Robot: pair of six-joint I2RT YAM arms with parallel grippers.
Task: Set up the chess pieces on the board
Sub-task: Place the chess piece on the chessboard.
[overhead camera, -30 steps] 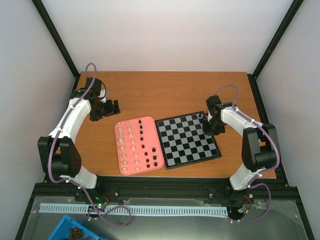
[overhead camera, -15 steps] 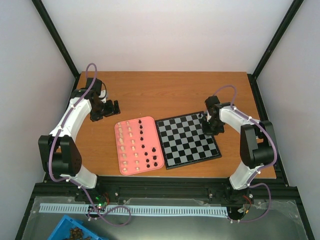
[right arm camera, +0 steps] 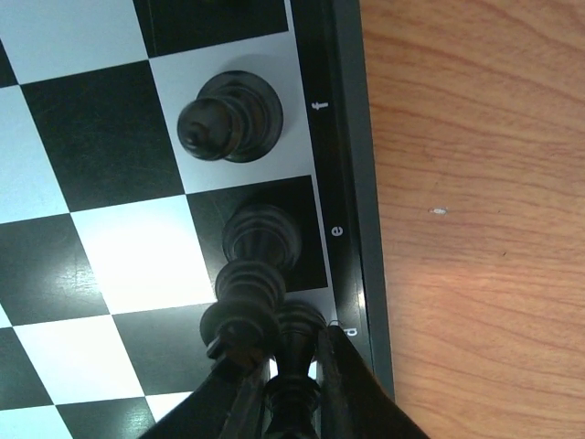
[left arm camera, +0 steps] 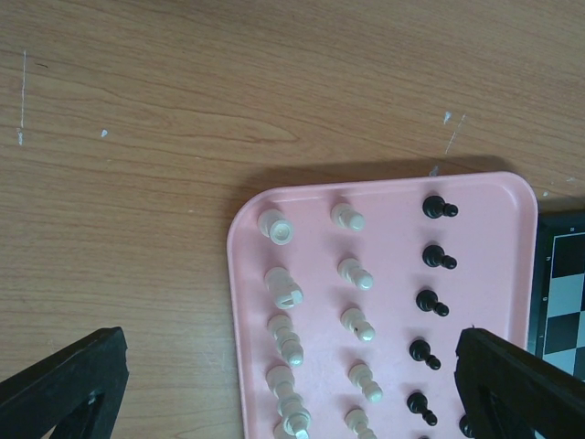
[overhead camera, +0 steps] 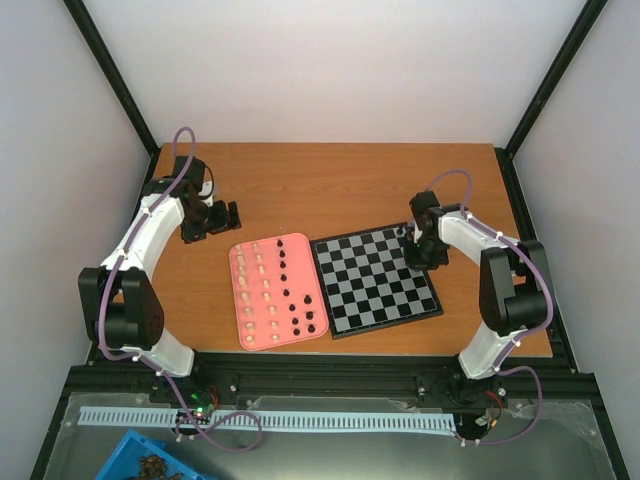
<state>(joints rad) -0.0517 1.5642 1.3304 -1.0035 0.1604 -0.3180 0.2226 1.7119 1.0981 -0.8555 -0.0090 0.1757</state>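
Observation:
The board (overhead camera: pixel 375 290) lies right of centre on the wooden table. Cream pieces (overhead camera: pixel 262 285) and black pieces (overhead camera: pixel 295 300) stand in rows on a pink tray (overhead camera: pixel 240 300). My right gripper (overhead camera: pixel 420 255) is at the board's far right edge. In the right wrist view it (right arm camera: pixel 292 393) is opening around a black piece (right arm camera: pixel 297 357) standing on the d square, beside a tall black piece (right arm camera: pixel 260 242) on e and a bishop (right arm camera: pixel 228 119) on f. My left gripper (overhead camera: pixel 222 215) is open and empty above the tray's far left corner (left arm camera: pixel 393 197), over cream pieces (left arm camera: pixel 283 297) and black pieces (left arm camera: pixel 430 259).
The board's black border (right arm camera: pixel 352 137) runs next to bare wood on its right. A blue bin (overhead camera: pixel 150 462) and a white perforated strip (overhead camera: pixel 270 420) lie below the table's near edge. Black frame posts stand at the far corners.
The right arm has shifted slightly left at the board's edge, with the gripper staying over the same corner. The left arm has barely moved.

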